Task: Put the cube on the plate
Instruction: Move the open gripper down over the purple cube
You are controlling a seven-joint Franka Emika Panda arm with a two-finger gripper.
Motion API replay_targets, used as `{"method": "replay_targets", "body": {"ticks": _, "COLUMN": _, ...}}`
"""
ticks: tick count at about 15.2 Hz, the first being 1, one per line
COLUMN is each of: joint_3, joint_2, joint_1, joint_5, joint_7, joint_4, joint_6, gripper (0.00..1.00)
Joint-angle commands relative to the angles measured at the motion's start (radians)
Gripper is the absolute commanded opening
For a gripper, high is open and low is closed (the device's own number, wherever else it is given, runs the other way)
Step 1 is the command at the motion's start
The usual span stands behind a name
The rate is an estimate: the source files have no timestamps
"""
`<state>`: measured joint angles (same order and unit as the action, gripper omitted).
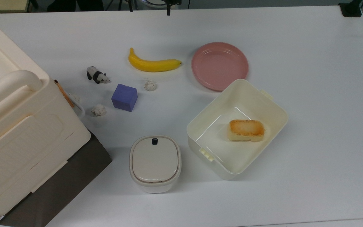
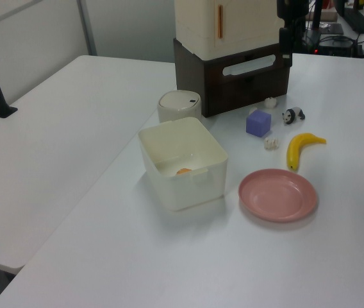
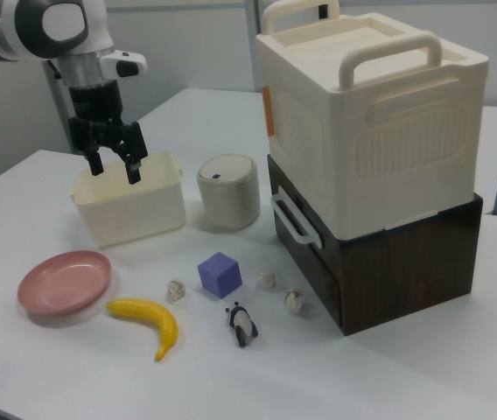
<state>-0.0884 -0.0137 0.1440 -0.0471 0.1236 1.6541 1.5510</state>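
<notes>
In the top view, the small blue-purple cube is set on the white surface, well to the left of the round pink plate. The yellow banana is placed between them. The cream rectangular plastic container, holding a toasted bread block, is found just below the plate.
</notes>
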Motion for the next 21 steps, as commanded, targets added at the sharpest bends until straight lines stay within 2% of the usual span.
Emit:
{"method": "replay_targets", "body": {"ticks": 1, "joint_3": -0.005, "joint_2": -0.031, "joint_1": 0.006, "joint_5": -0.022, "joint_7": -0.004, "joint_4": 0.024, "joint_6": 0.0, "gripper": 1.0}}
{"method": "replay_targets", "body": {"ticks": 5, "joint_3": -0.005, "joint_2": -0.028, "joint_1": -0.015, "joint_5": -0.042, "joint_7": -0.002, "joint_4": 0.049, "joint_6": 0.13, "gripper": 1.0}}
{"method": "replay_targets", "body": {"ticks": 13, "joint_3": -0.007, "joint_2": -0.014, "joint_1": -0.038, "joint_5": -0.062, "joint_7": 0.011, "joint_4": 0.108, "joint_6": 0.241, "gripper": 1.0}}
{"method": "replay_targets", "body": {"ticks": 21, "joint_3": -0.011, "joint_2": 0.109, "joint_1": -0.079, "joint_5": -0.091, "joint_7": -0.004, "joint_4": 0.104, "joint_6": 0.297, "gripper": 1.0}}
